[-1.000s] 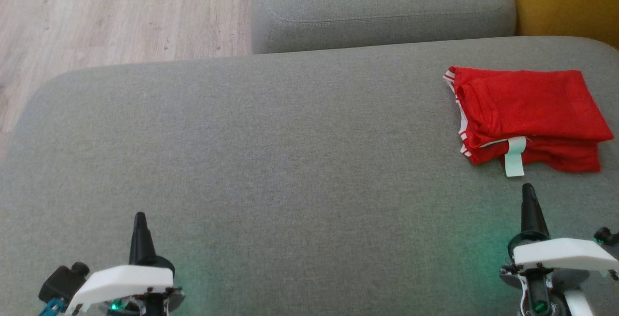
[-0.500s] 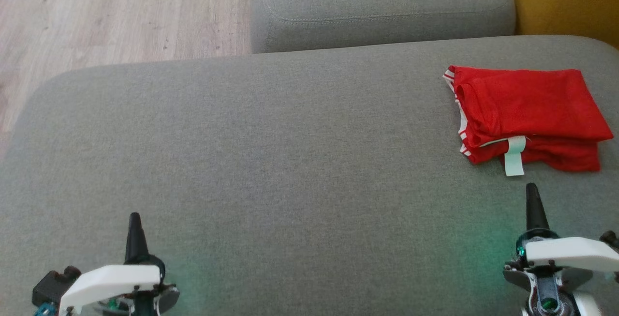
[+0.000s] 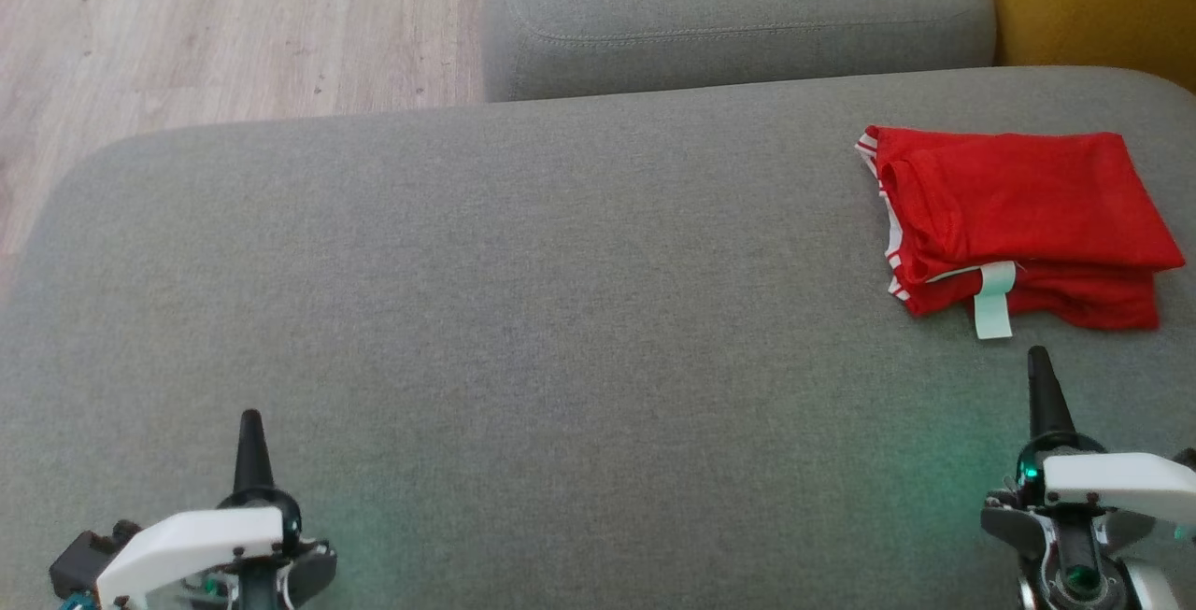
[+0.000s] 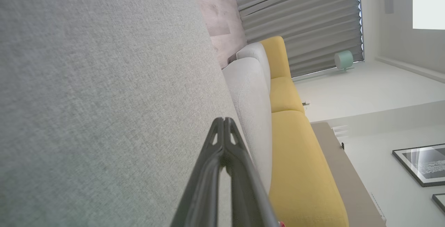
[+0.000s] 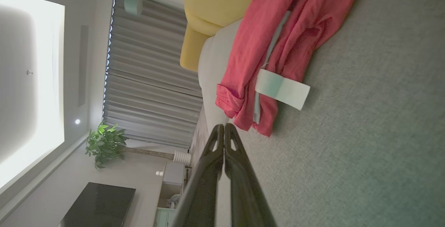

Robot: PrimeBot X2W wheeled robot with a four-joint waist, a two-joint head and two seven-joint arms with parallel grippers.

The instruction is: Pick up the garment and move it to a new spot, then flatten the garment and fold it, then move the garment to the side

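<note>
The garment [image 3: 1023,222] is red with white-striped trim and a pale tag, lying folded at the right end of the grey sofa seat [image 3: 561,311]. My right gripper [image 3: 1037,355] is shut and empty, its tip just short of the tag at the garment's near edge. The right wrist view shows the garment [image 5: 278,46] close ahead of the shut right gripper [image 5: 221,126]. Near the front left of the seat, my left gripper [image 3: 249,416] is shut and empty, far from the garment. The left wrist view has the left gripper [image 4: 223,120] shut over bare grey fabric.
A second grey cushion [image 3: 738,12] lies beyond the seat. Yellow upholstery [image 3: 1093,3] stands at the far right corner. Wooden floor [image 3: 187,31] lies past the seat's left and far edges. The seat's middle is bare fabric.
Both grippers have hardly moved, the left one drifting left and the right one drifting right. The garment has not moved.
</note>
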